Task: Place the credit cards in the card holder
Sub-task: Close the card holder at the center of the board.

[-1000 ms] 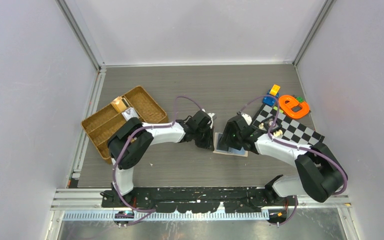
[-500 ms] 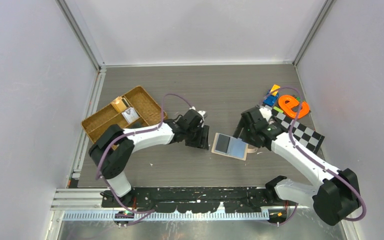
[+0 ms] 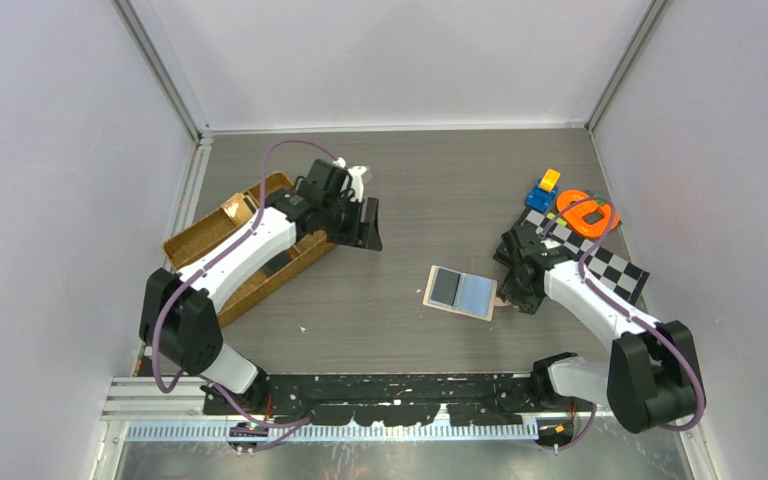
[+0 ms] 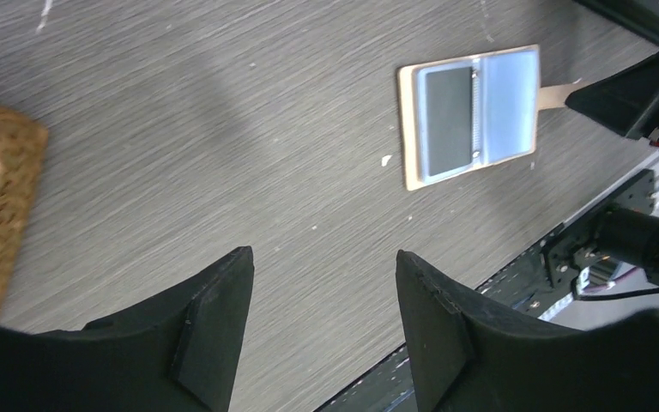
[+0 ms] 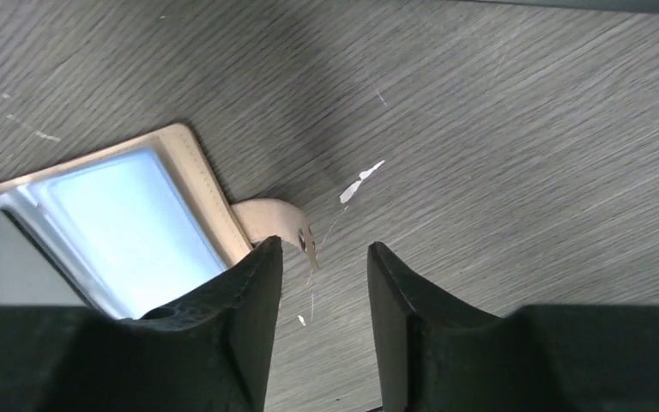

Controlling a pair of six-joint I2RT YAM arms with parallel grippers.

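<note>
The peach card holder [image 3: 434,299] lies open and flat mid-table. A grey credit card [image 3: 447,288] rests on its left half and its right half is an empty light blue pocket. In the left wrist view the holder [image 4: 407,129] shows far ahead with the grey card [image 4: 446,120] and the empty blue pocket [image 4: 509,103]. My left gripper [image 3: 365,222] hangs open and empty by the wicker tray, well left of the holder. My right gripper [image 5: 323,249] is open just right of the holder [image 5: 193,180]. The snap tab [image 5: 275,219] lies at its left fingertip, not pinched.
A brown wicker tray [image 3: 190,240] sits at the left, partly under my left arm. A black-and-white checkered board [image 3: 605,265], an orange letter piece [image 3: 588,212] and small blue and yellow blocks [image 3: 543,190] lie at the right behind my right arm.
My left gripper opened and drew back left, away from the holder toward the tray. My right gripper slid off the holder to its right edge and its jaws narrowed. The grey card and the empty blue pocket now show uncovered.
</note>
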